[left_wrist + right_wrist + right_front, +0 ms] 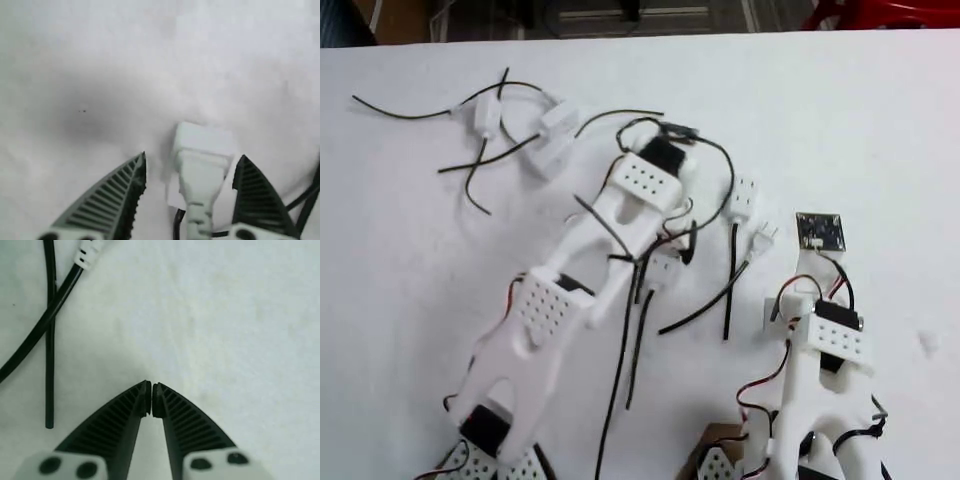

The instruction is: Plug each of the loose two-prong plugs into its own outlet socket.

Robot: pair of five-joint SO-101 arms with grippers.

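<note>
My left gripper (pixel 193 159) is open just above the table, its two fingers on either side of a white two-prong plug (pixel 202 175) that sits in a white outlet socket (pixel 205 137). My right gripper (pixel 151 387) is shut on nothing over bare table, beside two black cables (pixel 49 335). From above, a loose white plug (pixel 763 238) lies right of centre, with a white socket (pixel 743 195) just beyond it. Two more white sockets (pixel 555 130) (pixel 485 115) lie at the far left. The left arm (pixel 650 178) stretches to the table's middle, and the right arm (pixel 835 335) stays near the front.
Black cables (pixel 700 305) trail across the middle of the white table (pixel 880 120). A small dark circuit board (pixel 820 232) lies just beyond the right arm. Past the far table edge stands red furniture (pixel 880 12).
</note>
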